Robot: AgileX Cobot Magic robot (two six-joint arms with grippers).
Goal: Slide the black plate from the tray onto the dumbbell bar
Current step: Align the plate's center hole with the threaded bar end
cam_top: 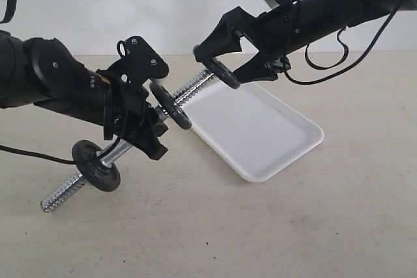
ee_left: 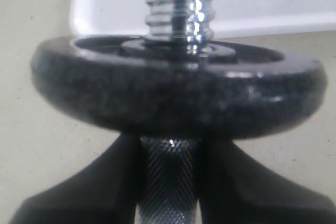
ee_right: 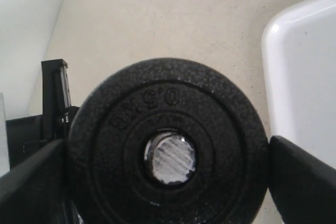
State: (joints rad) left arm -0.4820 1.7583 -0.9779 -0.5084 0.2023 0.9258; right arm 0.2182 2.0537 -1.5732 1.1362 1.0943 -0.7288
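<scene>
The black plate [cam_top: 225,73] hangs above the tray's far edge, gripped by its rim in my right gripper [cam_top: 229,63]. In the right wrist view the plate [ee_right: 168,145] fills the space between both fingers [ee_right: 302,177], and the dumbbell bar's threaded end [ee_right: 169,158] shows inside its centre hole. My left gripper [cam_top: 153,120] is shut on the knurled middle of the dumbbell bar [cam_top: 195,86], holding it tilted off the table. In the left wrist view the fingers [ee_left: 105,182] press the bar [ee_left: 169,182] from both sides. The white tray [cam_top: 260,128] lies below with nothing on it.
A black disc [cam_top: 171,103] [ee_left: 178,93] sits on the bar just beyond my left gripper. Another disc [cam_top: 96,165] rides on the bar's lower threaded end [cam_top: 62,193]. The tray's rim [ee_left: 262,24] [ee_right: 310,72] shows in both wrist views.
</scene>
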